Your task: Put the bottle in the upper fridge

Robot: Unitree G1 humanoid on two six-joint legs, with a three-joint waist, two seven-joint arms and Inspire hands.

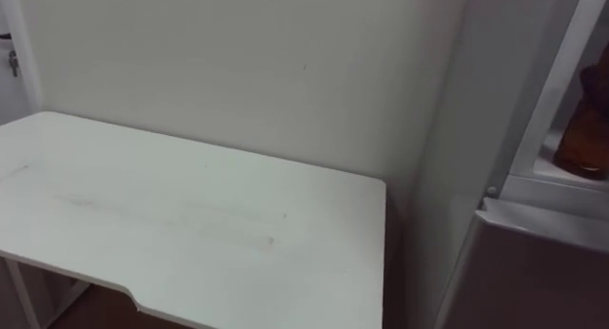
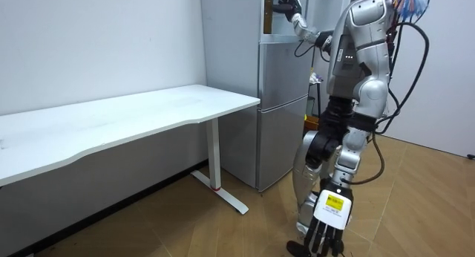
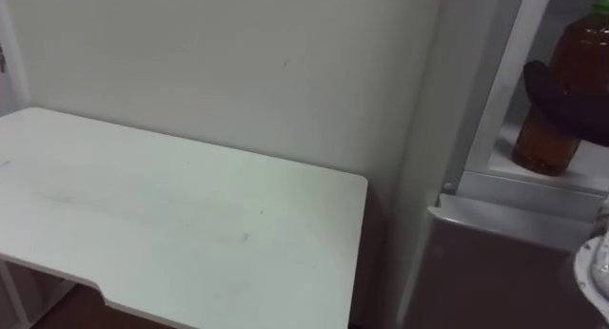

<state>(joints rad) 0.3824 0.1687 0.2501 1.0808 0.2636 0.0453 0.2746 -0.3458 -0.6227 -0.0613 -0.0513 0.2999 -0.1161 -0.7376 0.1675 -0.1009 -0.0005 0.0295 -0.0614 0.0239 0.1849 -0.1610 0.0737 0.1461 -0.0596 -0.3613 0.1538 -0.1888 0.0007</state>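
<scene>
A bottle (image 3: pixel 544 139) of brown liquid stands upright on the white shelf (image 3: pixel 533 182) of the upper fridge compartment; it also shows at the edge of the left eye view as bottle (image 1: pixel 582 129) and in the room view as bottle (image 2: pixel 268 12). My right hand (image 3: pixel 569 99) reaches into the compartment, its dark fingers open beside the bottle's middle. In the room view my right hand (image 2: pixel 286 4) is raised to the fridge top right beside the bottle. My left hand (image 2: pixel 326 227) hangs low by my side with straight fingers. I stand facing the fridge.
A white table (image 1: pixel 190 215) stands against the wall left of the grey fridge (image 2: pixel 282 108), close to its side wall (image 1: pixel 457 148). The fridge's lower door (image 3: pixel 495 272) is shut. Wooden floor (image 2: pixel 415 205) lies open behind me.
</scene>
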